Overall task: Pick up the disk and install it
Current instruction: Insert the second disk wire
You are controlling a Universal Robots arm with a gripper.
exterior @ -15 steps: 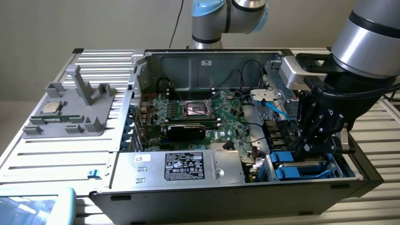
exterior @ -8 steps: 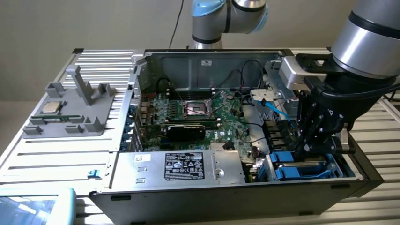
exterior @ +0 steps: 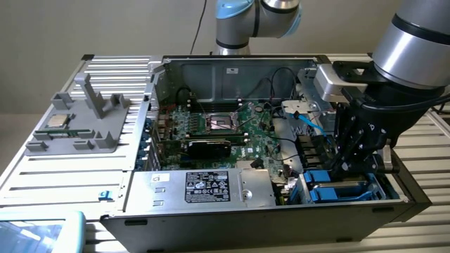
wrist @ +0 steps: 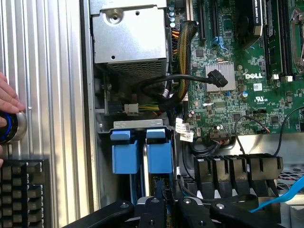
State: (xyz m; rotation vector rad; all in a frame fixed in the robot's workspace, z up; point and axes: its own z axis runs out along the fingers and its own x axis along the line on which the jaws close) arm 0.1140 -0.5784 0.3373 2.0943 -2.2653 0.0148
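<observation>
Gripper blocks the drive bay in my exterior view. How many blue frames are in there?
Observer: Two. The wrist view shows one blue frame and a second blue frame side by side under a silver bracket.
Operator: Which one is the gripper over?
Observer: The gripper sits in line with the second blue frame, the one nearer the circuit board. Whether it grips anything, I cannot tell.
Operator: Anyone near the case?
Observer: Yes. A person's hand rests at a round blue-ringed button on the ribbed table beside the case.
</observation>
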